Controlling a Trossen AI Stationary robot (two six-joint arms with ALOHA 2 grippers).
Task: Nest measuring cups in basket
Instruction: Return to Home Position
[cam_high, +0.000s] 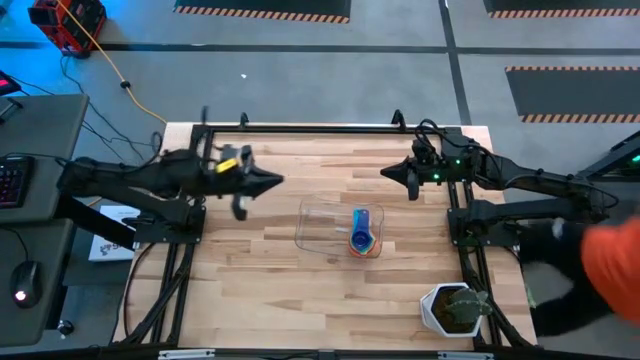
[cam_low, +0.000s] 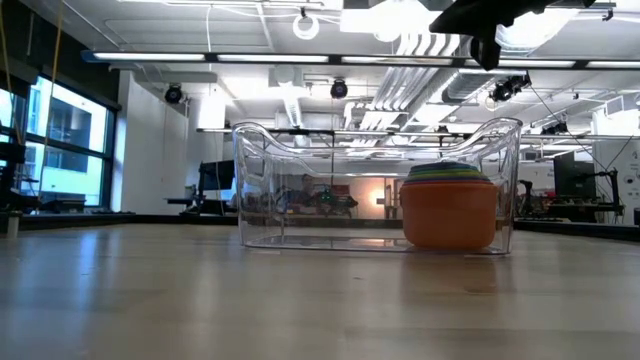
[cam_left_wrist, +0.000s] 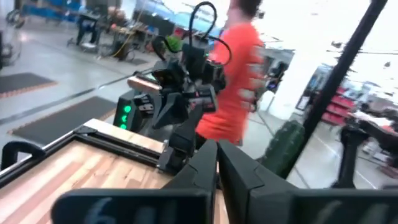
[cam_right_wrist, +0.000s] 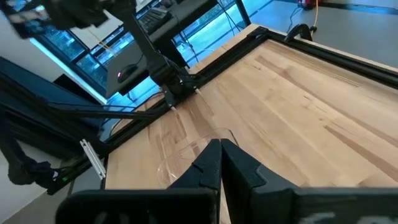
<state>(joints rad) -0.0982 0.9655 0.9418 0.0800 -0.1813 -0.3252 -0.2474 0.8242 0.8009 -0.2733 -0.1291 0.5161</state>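
Clear rectangular plastic basket mid-table, bare wood on all sides, well off the edges. Nested stack of coloured plastic measuring cups inside, at its right end; orange outermost in low view. Left gripper and right gripper held level, tips pointing inward, well apart, fingers pressed together per wrist views. White plant pot near right front corner, high view only.

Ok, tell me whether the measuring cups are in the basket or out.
In. The measuring cups sit nested, orange outermost, within the basket walls in both high and low views.
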